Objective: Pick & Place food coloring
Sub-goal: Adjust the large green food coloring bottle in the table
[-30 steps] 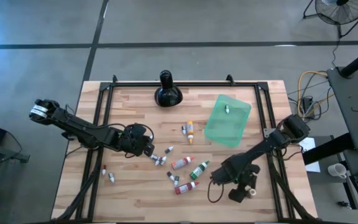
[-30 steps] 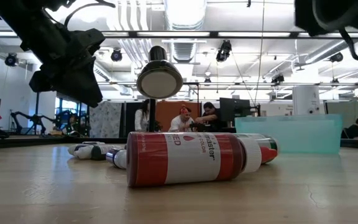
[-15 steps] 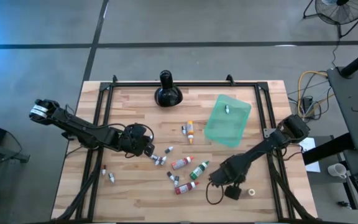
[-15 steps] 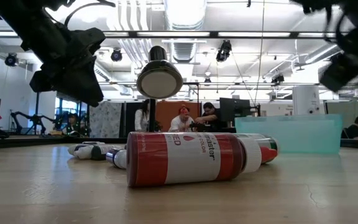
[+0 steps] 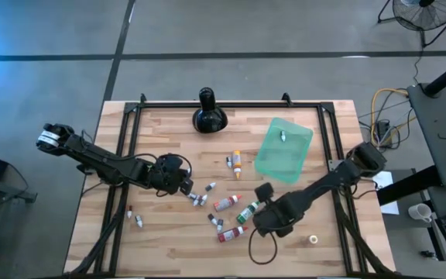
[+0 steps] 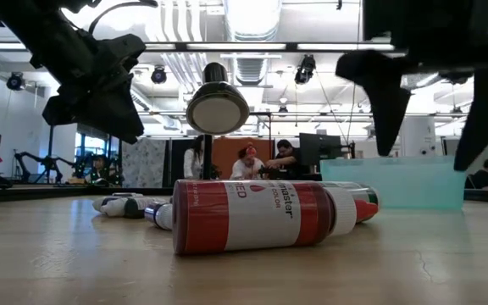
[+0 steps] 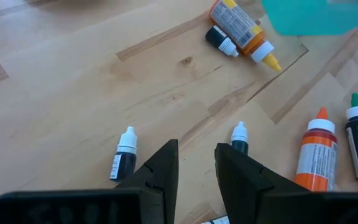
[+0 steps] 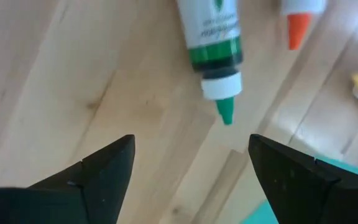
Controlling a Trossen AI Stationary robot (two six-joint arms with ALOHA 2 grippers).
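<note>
Right gripper [image 5: 263,208] spread wide, empty, hovering over green bottle [image 5: 248,211] at table centre, fingers pointing 11 o'clock. Left gripper [image 5: 184,183] at 9 o'clock of it, narrowly parted, empty.

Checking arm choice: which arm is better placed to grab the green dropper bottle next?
Right, probably. The right gripper is open beside the green dropper bottle, which lies just ahead of its fingers. The left gripper sits farther off, nearly closed.

Left pincer [image 7: 196,167] slightly parted above wood, small vials [image 7: 125,161] and droppers [image 7: 316,150] beyond.
</note>
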